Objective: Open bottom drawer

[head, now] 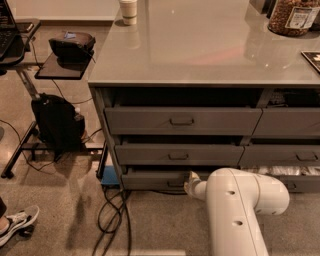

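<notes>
Lower centre, I am risking the gripper (pixel 192 182), its hold unreadable, slipping off the handle (pixel 175 184) of the bottom drawer (pixel 147 179).

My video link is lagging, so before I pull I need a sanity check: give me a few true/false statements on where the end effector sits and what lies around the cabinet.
1. The end effector is at the front of the bottom drawer. True.
2. The arm reaches in from the left of the cabinet. False: it comes in from the lower right.
3. A cup stands on the countertop near its far left corner. True.
4. The backpack lies on the countertop. False: it stands on the floor, left of the cabinet.
5. Cables trail on the floor below the cabinet's left corner. True.
</notes>
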`<move>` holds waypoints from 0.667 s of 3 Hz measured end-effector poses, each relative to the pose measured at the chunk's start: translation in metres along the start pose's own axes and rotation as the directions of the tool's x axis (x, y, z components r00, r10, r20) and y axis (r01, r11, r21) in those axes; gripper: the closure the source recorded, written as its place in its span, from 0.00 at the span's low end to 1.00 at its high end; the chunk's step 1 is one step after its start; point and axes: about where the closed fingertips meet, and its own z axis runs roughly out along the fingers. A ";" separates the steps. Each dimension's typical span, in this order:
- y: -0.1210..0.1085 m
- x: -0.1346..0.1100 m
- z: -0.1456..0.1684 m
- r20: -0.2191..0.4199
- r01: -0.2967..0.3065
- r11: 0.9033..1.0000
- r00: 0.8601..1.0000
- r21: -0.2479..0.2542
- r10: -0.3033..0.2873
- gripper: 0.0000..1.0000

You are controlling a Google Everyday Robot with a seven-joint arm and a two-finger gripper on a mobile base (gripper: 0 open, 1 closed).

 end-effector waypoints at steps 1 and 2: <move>0.000 0.000 0.000 0.000 0.000 1.000 1.000 0.000 0.000 1.00; -0.001 -0.001 -0.001 0.000 0.001 1.000 1.000 -0.002 -0.001 1.00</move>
